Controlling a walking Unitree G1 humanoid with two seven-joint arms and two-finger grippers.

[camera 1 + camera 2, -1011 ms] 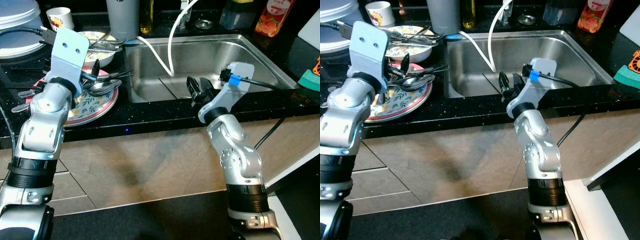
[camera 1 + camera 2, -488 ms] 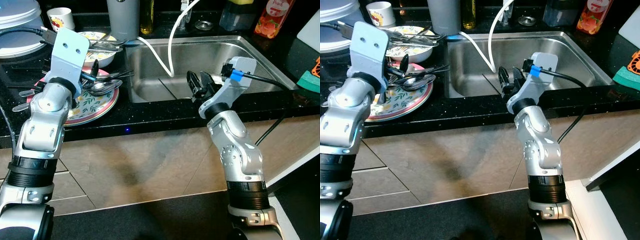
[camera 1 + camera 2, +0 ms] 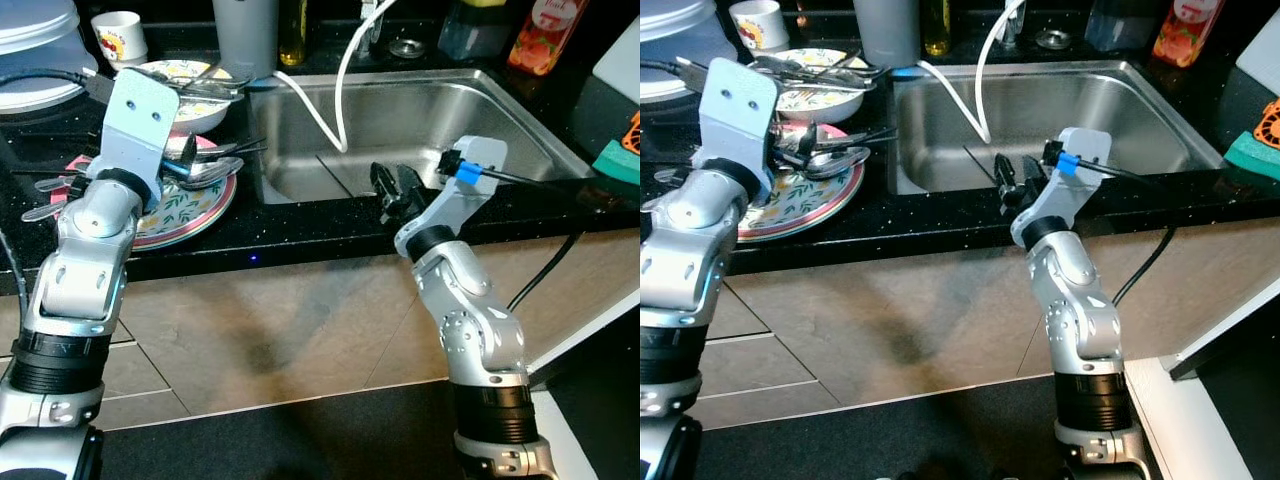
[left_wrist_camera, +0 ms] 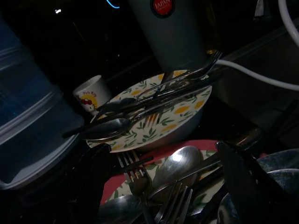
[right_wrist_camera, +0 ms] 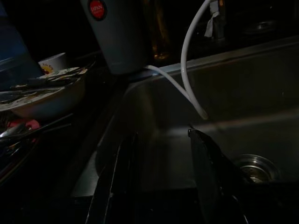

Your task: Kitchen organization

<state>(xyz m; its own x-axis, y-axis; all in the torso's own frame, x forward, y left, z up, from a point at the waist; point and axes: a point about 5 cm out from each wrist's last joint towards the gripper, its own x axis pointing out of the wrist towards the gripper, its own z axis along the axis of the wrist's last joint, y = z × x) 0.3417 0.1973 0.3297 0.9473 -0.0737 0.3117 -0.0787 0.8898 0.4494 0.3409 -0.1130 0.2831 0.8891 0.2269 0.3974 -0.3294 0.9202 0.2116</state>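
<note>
The black counter (image 3: 300,225) runs across in front of the robot, with the steel sink (image 3: 400,110) sunk into it and a white hose (image 3: 340,90) looping down into the basin. To the left of the sink sits the pile that needs sorting: a red-rimmed floral plate (image 3: 190,205) near the counter's edge, heaped with spoons and forks (image 3: 215,170), and behind it a yellow-patterned bowl (image 3: 200,95) with more cutlery laid across its rim. A small white cup (image 3: 120,35) stands further back beside a grey canister (image 3: 245,35).

The left gripper (image 3: 185,150) hangs right over the cutlery on the floral plate, as it did a second ago; the arm has barely shifted. One black finger (image 4: 243,177) reaches in among the spoons, but I cannot tell whether the fingers are spread or closed on anything.

The right gripper (image 3: 395,185) is where the change is. Half a second ago it was lifted a little higher above the sink's front edge; now it has dipped back down to just over the near rim, fingers (image 5: 210,172) spread apart and holding nothing, pointing into the empty basin to the left of the drain (image 5: 254,168).

To my eye that is only adjusting, not progress: no utensil has left the plates, so the sorting looks hardly begun.
</note>
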